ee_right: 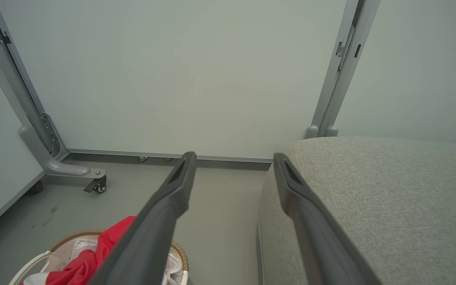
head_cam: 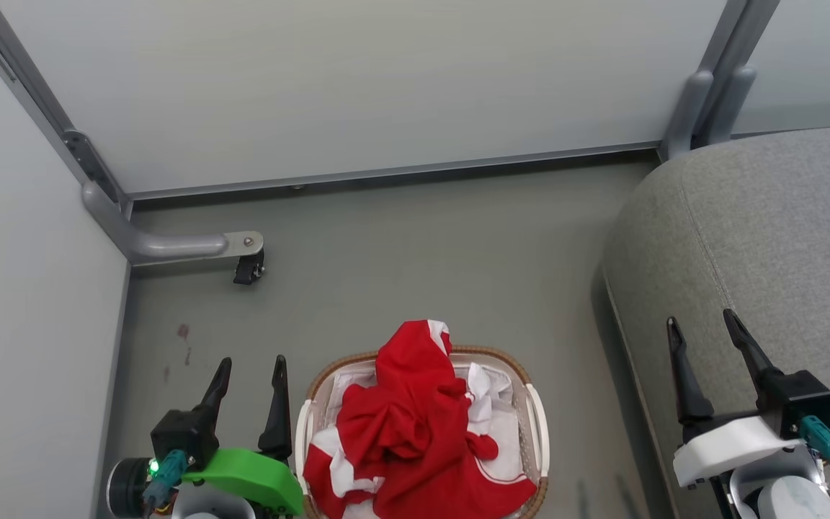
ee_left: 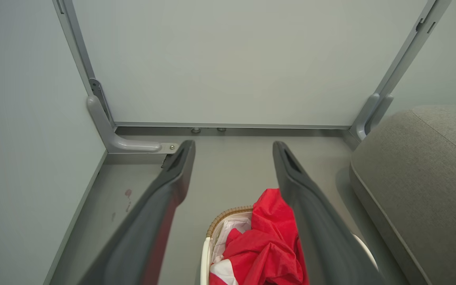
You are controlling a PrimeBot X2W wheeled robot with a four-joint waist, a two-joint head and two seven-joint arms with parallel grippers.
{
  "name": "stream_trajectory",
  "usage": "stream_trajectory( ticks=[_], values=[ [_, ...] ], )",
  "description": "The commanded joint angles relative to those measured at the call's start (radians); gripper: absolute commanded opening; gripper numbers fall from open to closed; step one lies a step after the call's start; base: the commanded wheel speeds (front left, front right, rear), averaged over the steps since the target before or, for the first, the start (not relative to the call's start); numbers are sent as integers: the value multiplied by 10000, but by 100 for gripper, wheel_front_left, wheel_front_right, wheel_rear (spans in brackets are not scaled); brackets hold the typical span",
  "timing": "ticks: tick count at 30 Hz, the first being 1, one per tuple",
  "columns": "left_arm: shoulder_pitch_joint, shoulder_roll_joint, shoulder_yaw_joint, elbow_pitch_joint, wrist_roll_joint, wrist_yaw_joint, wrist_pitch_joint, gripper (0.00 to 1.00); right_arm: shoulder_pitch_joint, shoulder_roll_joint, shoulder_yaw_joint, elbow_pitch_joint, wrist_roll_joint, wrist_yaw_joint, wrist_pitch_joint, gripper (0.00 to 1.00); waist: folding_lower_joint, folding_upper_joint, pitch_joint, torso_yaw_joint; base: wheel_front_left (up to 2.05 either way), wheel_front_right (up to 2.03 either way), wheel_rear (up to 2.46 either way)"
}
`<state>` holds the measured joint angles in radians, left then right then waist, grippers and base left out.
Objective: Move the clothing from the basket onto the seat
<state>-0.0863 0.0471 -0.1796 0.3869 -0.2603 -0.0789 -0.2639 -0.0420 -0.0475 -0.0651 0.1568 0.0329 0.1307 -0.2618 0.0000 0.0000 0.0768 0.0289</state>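
The left gripper (head_cam: 253, 360) and right gripper (head_cam: 700, 317) both gape empty; crumpled red-and-white fabric clothing (head_cam: 408, 425) fills the oval woven-rimmed white basket (head_cam: 538, 427) just beside the left.

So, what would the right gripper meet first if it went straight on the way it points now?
Probably the wall panel, near its foot, beyond the floor. The seat's corner sits close beside that line, so one of the right gripper's open jaws might graze it first; depth is unclear.

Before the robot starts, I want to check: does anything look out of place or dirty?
The clothing is heaped and pokes over the far rim of the basket. Small reddish stains mark the floor to its left. Nothing else stands out.
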Motion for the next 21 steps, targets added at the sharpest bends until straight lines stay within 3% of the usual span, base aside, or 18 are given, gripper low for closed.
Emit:
stream_trajectory(
  ticks=[1, 12, 21],
  values=[
    [-232, 58, -62, 70, -1, -32, -11, 100, -208, -53, 19, -69, 50, 1, -49, 100, 0, 0, 392, -117, 0, 0, 0],
    [-1759, 59, -679, 1353, 748, -238, -9, 100, -1421, -47, 372, -347, 382, -1, -49, 100, 0, 0, 2723, -754, 0, 0, 0],
    [-3404, 249, -1391, 4077, 1455, -409, 35, 100, -2430, -44, 878, -531, 761, -3, -48, 100, 0, 0, 4585, -1512, 0, 0, 0]
  ],
)
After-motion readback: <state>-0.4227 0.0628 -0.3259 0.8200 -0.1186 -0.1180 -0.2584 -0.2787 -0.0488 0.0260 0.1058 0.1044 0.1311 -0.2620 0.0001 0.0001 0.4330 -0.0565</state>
